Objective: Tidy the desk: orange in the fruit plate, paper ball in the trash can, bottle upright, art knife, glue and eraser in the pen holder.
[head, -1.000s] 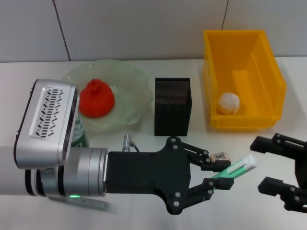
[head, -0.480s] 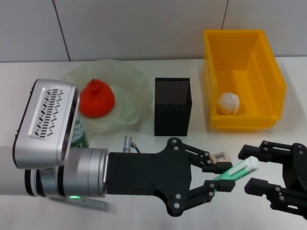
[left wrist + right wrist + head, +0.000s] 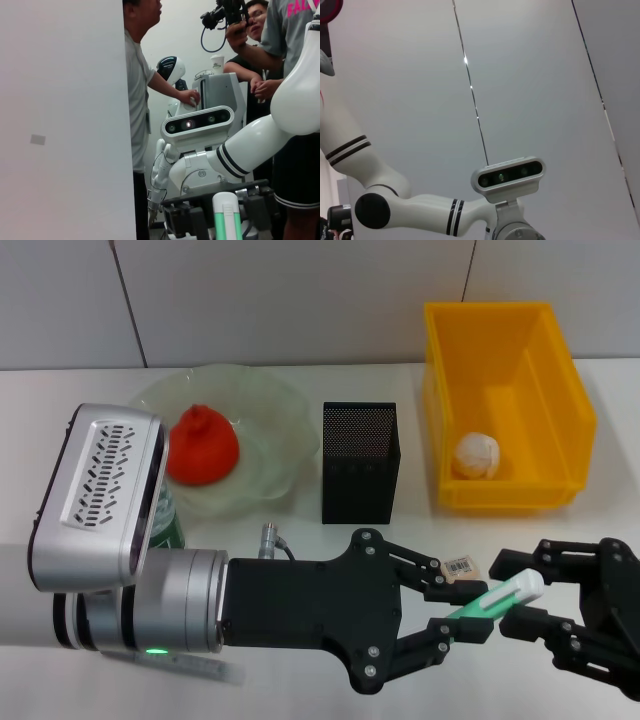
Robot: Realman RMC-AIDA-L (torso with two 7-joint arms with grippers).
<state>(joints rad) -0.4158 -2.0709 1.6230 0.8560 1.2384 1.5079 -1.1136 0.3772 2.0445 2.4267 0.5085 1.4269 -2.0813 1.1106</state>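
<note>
Plastic, light and rigid, the glue (image 3: pixel 497 597) is pinched low on its green barrel by the left tool (image 3: pixel 455 608); the right tool (image 3: pixel 525 592), spread open around its white cap, should likely clamp the barrel.

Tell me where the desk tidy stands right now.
Done: orange in the fruit plate, paper ball in the yellow bin. In hand: left end effector grips the glue stick, right end effector open around its tip. Left: eraser still on the desk.
</note>
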